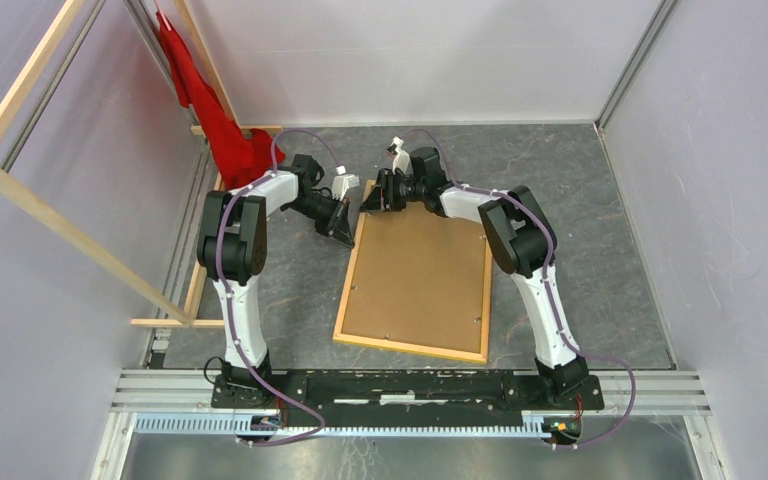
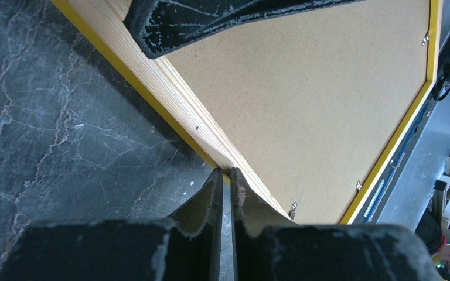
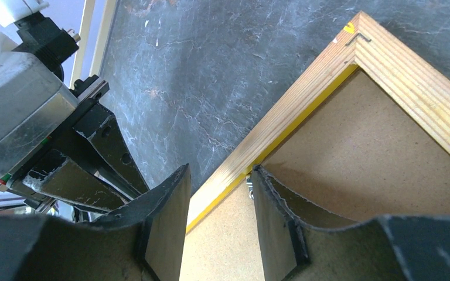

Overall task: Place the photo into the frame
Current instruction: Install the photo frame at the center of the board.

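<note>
Two grippers sit at 11 o'clock of the back-up frame: left gripper pressed together, right gripper spread astride its rail, grip uncertain. Photo not visible. Uneven lifting could drop the backing board.

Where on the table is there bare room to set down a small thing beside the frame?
The widest bare patch of the table lies between the right arm and the right wall. A second lies between the frame and the back wall. Crowded: the frame's far left corner, where the left gripper and right gripper meet.
</note>
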`<state>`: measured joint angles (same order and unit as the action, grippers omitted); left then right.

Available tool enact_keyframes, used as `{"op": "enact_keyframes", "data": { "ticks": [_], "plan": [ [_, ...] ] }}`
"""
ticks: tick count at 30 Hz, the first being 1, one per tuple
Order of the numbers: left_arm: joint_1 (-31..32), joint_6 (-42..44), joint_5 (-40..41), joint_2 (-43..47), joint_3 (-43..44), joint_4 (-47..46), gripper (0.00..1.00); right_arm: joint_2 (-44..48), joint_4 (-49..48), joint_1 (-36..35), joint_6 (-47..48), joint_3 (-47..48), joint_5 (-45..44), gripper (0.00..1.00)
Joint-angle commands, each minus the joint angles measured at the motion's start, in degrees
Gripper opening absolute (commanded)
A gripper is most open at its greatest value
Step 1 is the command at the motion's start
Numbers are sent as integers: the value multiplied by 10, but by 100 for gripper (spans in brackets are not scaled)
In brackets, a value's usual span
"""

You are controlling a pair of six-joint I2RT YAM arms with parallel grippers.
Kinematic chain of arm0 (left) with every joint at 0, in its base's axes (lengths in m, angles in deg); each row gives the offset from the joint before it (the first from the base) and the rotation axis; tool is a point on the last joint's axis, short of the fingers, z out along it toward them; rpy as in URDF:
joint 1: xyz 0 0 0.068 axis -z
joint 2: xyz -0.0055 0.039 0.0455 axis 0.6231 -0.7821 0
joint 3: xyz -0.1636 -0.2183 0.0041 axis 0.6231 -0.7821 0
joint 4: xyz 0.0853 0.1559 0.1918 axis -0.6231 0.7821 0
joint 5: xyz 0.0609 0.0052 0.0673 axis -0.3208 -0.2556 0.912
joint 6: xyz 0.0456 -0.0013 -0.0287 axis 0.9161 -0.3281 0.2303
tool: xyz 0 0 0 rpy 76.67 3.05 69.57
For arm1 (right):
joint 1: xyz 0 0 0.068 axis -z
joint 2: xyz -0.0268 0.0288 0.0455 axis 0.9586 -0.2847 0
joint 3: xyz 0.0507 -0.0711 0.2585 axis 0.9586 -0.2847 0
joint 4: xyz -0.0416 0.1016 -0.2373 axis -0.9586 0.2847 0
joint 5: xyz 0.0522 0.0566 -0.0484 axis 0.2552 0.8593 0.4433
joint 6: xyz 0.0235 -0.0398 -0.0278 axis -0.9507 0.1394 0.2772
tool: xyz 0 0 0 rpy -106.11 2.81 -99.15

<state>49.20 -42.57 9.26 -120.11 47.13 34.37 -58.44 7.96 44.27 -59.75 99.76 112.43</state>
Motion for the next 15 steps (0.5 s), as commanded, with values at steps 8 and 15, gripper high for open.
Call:
{"op": "enact_keyframes", "data": {
  "ticks": [8,15],
  "plan": [
    [6,56,63,43,-15,44,16,132,-14,50,3,-63,-64,71],
    [8,110,136,95,-81,46,24,368,19,135,18,-309,-235,93]
  ]
}}
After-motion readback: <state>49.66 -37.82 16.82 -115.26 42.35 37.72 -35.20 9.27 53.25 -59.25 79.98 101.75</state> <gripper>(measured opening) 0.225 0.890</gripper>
